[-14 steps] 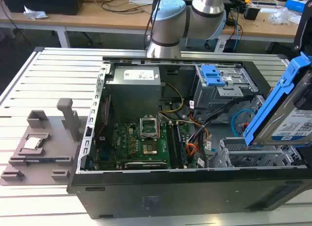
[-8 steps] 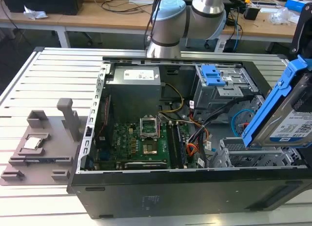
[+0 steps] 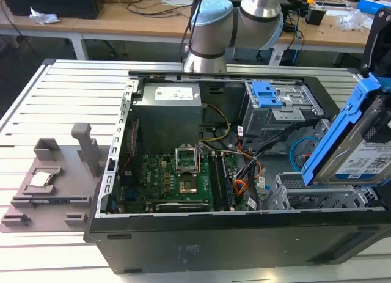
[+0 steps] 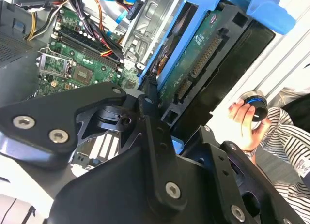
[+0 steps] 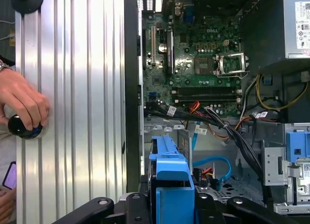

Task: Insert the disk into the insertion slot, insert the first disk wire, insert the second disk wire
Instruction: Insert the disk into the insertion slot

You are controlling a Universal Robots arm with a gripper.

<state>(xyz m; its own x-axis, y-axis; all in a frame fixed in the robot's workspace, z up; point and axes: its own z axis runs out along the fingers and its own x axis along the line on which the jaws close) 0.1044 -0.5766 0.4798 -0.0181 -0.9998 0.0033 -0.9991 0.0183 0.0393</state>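
Steeply tilted, the disk (image 3: 360, 151) looks silver, blue-framed.

Worktop (image 3: 36, 112): ribbed silver aluminium with long parallel slots; strong glare runs along the ribs in the first wrist view. Wooden desks (image 3: 122, 21): light timber tops in a row behind the worktop, on white legs (image 3: 79, 47), strewn with cables (image 3: 153, 3). Floor (image 3: 36, 47): dark, under the desks. Light: bright and even.
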